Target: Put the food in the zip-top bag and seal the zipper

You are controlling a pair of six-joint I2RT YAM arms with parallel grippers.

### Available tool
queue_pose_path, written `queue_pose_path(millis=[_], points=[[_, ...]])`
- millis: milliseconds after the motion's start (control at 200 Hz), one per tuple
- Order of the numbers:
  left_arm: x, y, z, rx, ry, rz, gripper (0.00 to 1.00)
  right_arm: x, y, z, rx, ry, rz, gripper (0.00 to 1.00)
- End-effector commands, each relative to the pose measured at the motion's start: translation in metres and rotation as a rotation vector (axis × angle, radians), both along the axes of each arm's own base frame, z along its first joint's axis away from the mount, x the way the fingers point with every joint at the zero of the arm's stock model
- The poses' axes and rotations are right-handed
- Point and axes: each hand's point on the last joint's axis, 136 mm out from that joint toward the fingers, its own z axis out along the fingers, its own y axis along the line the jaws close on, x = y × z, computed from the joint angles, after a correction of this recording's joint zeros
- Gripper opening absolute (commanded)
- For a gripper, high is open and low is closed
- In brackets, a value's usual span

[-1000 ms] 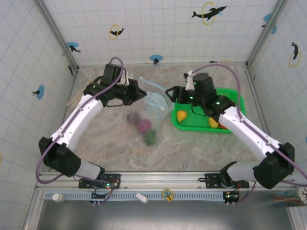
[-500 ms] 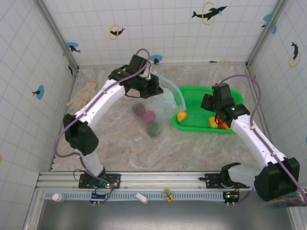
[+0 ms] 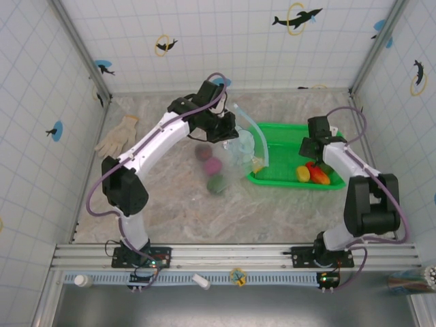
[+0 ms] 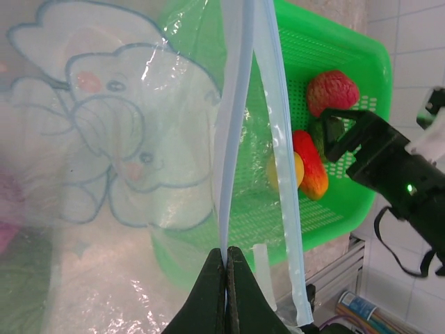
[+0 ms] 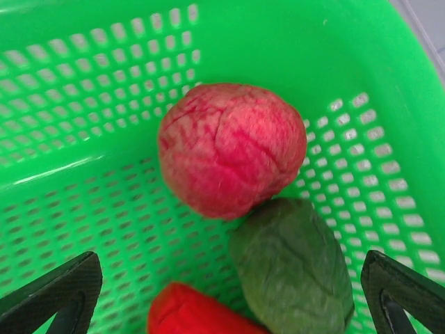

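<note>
The left gripper (image 4: 224, 278), jaws pinched shut on the zipper (image 4: 228, 139), whose long axis runs straight away from them; the right gripper (image 5: 229, 292) gapes wide, empty, above food (image 5: 231, 148) in the basket (image 5: 83, 69).

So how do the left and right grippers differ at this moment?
The left gripper is shut, pinching the pale-blue zipper strip of the clear plastic bag; the right gripper is open and holds nothing. The left gripper is at the bag's edge, while the right gripper hovers over the green mesh basket, above a pink-red toy fruit and a dark green toy fruit. Both have black fingers.
</note>
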Motion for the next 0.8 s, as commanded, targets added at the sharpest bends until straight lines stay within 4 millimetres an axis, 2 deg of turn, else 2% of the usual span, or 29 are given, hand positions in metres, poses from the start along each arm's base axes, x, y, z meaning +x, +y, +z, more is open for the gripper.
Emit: queue_pose_path(millis=[0, 165, 455, 621, 796], points=[[-0.01, 0.02, 0.019, 0.025, -0.057, -0.001, 0.0, 0.03, -0.011, 0.012, -0.06, -0.039, 0.004, 0.99], [-0.019, 0.035, 0.013, 0.04, -0.042, 0.008, 0.0, 0.048, -0.014, 0.002, -0.08, -0.019, 0.035, 0.99], [-0.026, 0.051, 0.009, 0.056, -0.032, 0.023, 0.0, 0.072, 0.001, -0.024, -0.011, 0.005, 0.108, 0.99], [-0.029, 0.054, 0.006, 0.06, -0.022, 0.026, 0.0, 0.077, 0.009, -0.034, 0.077, 0.01, 0.137, 0.97], [-0.03, 0.055, 0.007, 0.06, -0.025, 0.027, 0.0, 0.074, 0.023, -0.034, 0.169, -0.013, 0.13, 0.86]])
